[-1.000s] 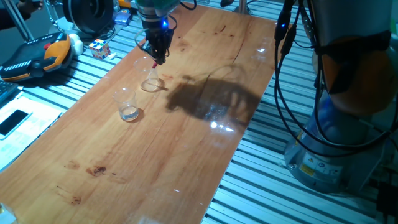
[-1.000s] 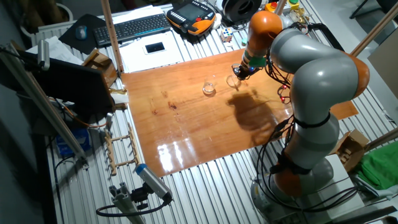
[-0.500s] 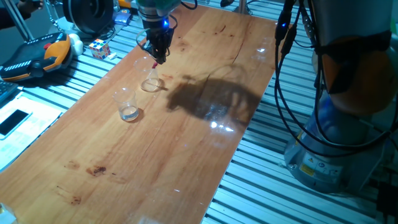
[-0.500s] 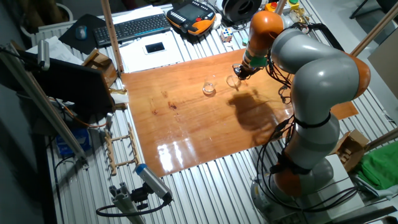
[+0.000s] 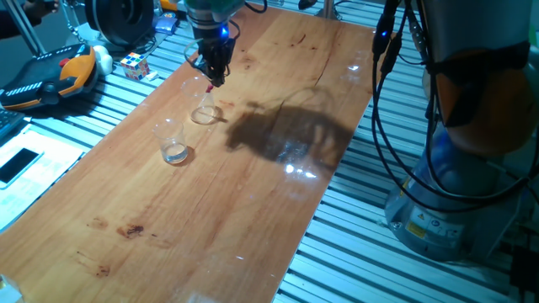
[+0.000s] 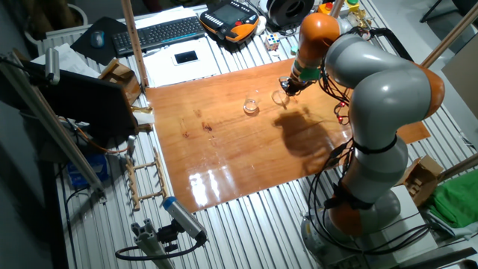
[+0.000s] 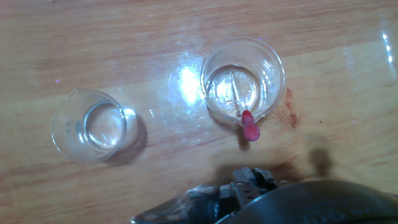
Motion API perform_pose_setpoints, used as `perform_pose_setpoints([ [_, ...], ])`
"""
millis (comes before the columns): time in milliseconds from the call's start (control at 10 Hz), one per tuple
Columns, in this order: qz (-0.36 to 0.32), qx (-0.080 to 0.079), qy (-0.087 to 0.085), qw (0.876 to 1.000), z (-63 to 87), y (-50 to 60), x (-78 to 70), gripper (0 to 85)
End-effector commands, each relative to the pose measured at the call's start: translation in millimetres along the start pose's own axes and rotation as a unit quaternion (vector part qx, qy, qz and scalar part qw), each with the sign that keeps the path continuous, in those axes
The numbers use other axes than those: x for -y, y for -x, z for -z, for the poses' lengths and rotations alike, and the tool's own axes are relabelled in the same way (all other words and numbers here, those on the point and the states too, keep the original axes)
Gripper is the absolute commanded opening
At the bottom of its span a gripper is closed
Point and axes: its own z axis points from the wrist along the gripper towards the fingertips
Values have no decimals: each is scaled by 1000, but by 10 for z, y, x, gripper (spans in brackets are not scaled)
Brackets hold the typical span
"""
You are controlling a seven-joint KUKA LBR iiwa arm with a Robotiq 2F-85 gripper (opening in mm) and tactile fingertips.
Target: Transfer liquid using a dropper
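Wooden counter (image 5: 253,194), glossy, marked with small reddish stains, is carried on a slatted metal bench. Clear tumbler (image 5: 172,141), upright, is seen nearest on the counter, with a shallow glint of liquid (image 5: 176,153) at its base. Tall clear glass beaker (image 5: 205,114) is set just beyond, apart from the tumbler. Dropper (image 7: 244,112) is leaned inside the beaker, its red bulb projecting over the rim. Hand (image 5: 212,77) is held directly above the beaker; the dropper appears ungripped, though how far the fingers are parted cannot be told. Rubik's cube (image 5: 134,64) is seen farther back
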Motion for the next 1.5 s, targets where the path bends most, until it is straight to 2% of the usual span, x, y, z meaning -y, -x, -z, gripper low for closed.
perform_pose_setpoints([
  [0,-3,2,11,1000,0,0,0,10],
  [100,-6,1,17,1000,0,0,0,10],
  [400,-1,-14,6,1000,0,0,0,10],
  [500,2,-14,-3,1000,0,0,0,10],
  [700,2,-19,-2,1000,12,-8,-2,10],
  [900,3,-14,-11,1000,-11,65,-46,10],
  [1100,-1,-7,-11,1000,-9,142,-36,10],
  [1300,-3,-4,-2,1000,-1,179,-9,17],
  [1400,-2,-1,-2,1000,6,185,-20,63],
])
